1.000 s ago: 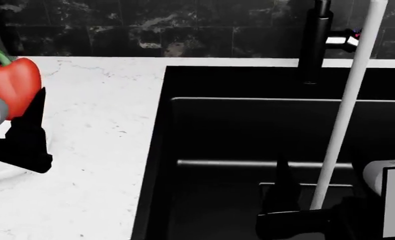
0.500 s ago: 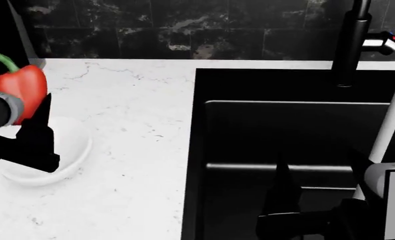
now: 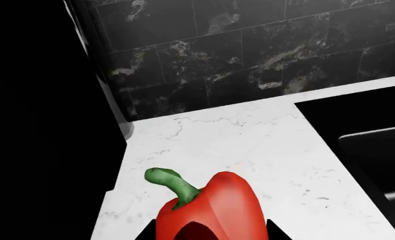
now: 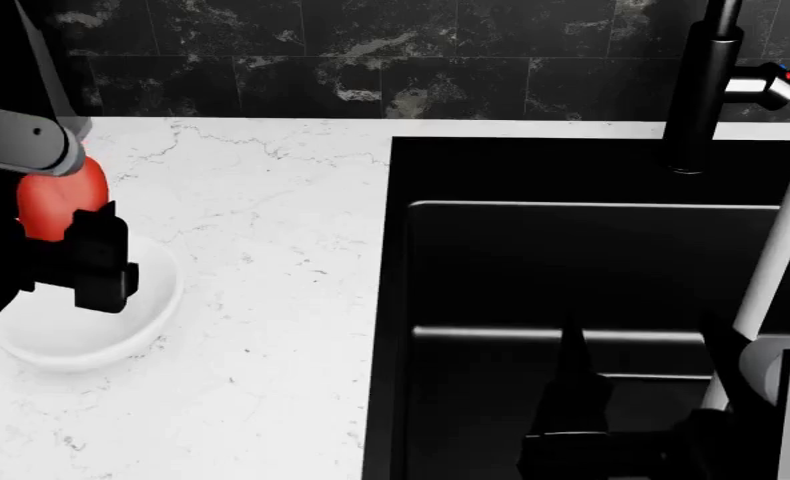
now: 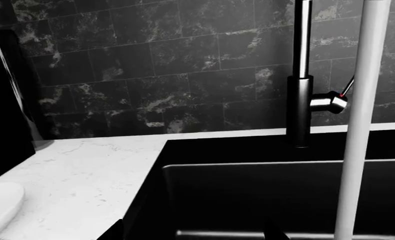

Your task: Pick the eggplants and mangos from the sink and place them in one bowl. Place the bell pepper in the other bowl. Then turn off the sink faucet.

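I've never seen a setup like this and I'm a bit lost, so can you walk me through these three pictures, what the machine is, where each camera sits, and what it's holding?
These are simulator renders of a two-armed robot at a kitchen counter. One picture comes from a camera on its head, looking down over both arms; the other two come from cameras near each arm's hand.

In the head view, the left gripper holds a red bell pepper over a white bowl on the white marble counter. The left wrist view shows that same pepper close up, green stem and all, between the dark fingers.

To the right is the black sink, with the black faucet behind it. The pale column is running water. The right gripper hovers over the sink; I can't tell if it's open. No other produce is visible.
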